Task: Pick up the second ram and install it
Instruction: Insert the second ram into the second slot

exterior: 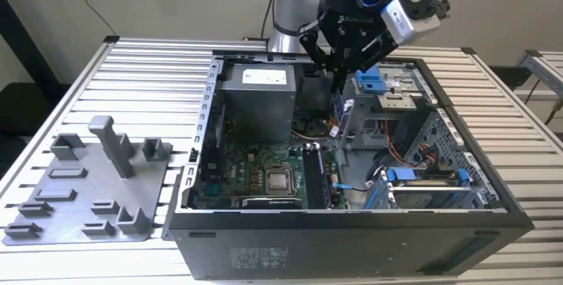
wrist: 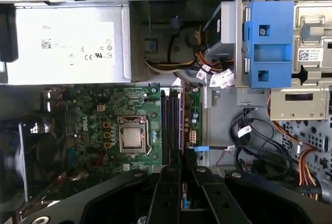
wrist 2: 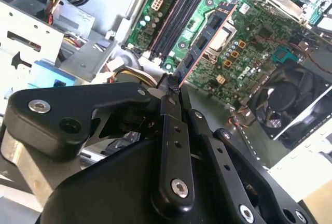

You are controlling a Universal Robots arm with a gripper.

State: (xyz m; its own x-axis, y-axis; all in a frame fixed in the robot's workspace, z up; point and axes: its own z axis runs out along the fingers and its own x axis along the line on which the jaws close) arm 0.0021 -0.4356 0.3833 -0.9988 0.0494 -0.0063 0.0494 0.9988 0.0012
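the ram [wrist 2: 206, 38] was off the table and in the gripper [wrist 2: 171, 86]. the jaws were closed on one short end of it, so it was clamped and rested on nothing. its long axis ran straight out from the fingertips. in the second wrist view it reached out over the motherboard [wrist 2: 249, 32] as a dark strip with a reddish edge. in the exterior view the ram [exterior: 338, 103] hung close to upright below the gripper [exterior: 339, 68]. its lower end was down inside the open case [exterior: 352, 232], between the power supply [exterior: 257, 97] and the drive cage [exterior: 396, 100].

the slots [wrist: 169, 125] lay flat on the motherboard. in the first wrist view their long axis ran in line with the gap between the fingers of the gripper [wrist: 182, 172]. we judged that the ram's flat plane matched the slots' direction, while its long axis stood upright against their flat one. in the exterior view the slots [exterior: 315, 176] sat nearer the case wall closest to the camera than the ram did, so the ram was above them and apart from them. we could not tell whether any slot was already filled. the grey holder [exterior: 84, 196] lay on the table [exterior: 158, 61] to the exterior view's left, well apart from the case.
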